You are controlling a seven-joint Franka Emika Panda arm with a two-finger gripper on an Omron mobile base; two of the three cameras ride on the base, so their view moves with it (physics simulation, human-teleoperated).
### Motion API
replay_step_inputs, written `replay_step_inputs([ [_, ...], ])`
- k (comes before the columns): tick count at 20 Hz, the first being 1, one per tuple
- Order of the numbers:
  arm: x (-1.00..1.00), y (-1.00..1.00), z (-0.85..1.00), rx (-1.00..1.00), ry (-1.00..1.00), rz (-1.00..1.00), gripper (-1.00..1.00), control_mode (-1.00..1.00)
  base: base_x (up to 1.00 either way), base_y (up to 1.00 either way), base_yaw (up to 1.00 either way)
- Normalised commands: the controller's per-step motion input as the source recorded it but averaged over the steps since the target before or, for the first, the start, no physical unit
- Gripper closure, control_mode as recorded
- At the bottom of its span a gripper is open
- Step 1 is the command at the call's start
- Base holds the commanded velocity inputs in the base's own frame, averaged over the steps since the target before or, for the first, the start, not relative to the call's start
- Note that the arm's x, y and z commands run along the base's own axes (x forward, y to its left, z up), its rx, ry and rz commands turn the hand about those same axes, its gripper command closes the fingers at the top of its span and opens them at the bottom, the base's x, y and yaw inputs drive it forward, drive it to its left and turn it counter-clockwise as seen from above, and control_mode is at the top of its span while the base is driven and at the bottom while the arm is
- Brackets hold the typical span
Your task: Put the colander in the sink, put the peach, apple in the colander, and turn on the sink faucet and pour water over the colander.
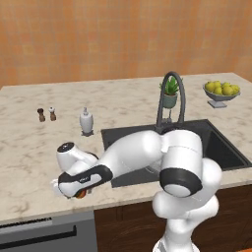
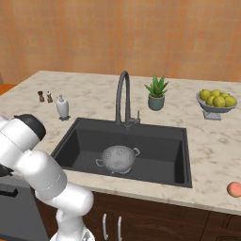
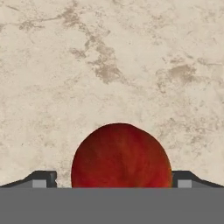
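Apple (image 3: 120, 155) btwn wide jaws, near counter (image 3: 109, 65) edge

One apple (image 3: 120, 155) is counted between the pincer's (image 3: 114, 179) tips; one colander (image 2: 118, 157), one peach (image 2: 234, 189), two shakers (image 1: 46, 114) farther off.

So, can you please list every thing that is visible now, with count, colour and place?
colander: one, silver, in the sink
sink: one, dark grey, set in the counter
sink faucet: one, dark grey, behind the sink
apple: one, red, on the counter between the open fingers
peach: one, orange-pink, counter front right
lemons: several, yellow, in a grey dish
plant: one, green, potted
soap dispenser: one, white
shakers: two, brown
gripper: one, dark fingers, around the apple
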Motion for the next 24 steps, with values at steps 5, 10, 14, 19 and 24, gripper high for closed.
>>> replay_step_inputs([
  [5, 0.00, -0.01, -0.37, 0.00, -0.08, 0.00, -1.00, -1.00, 0.00, 0.00, 0.00],
  [10, 0.00, -0.21, -0.47, -0.01, -0.09, -0.01, 1.00, -1.00, 0.00, 0.00, 0.00],
  [14, 0.01, -0.86, -0.08, -0.05, 0.00, -0.13, 1.00, -1.00, 0.00, 0.00, 0.00],
  [19, 0.10, -1.00, 0.33, -0.01, 0.00, -0.17, 1.00, -1.00, 0.00, 0.00, 0.00],
  [24, 0.79, -1.00, 0.17, 0.02, 0.04, -0.13, 1.00, -1.00, 0.00, 0.00, 0.00],
])
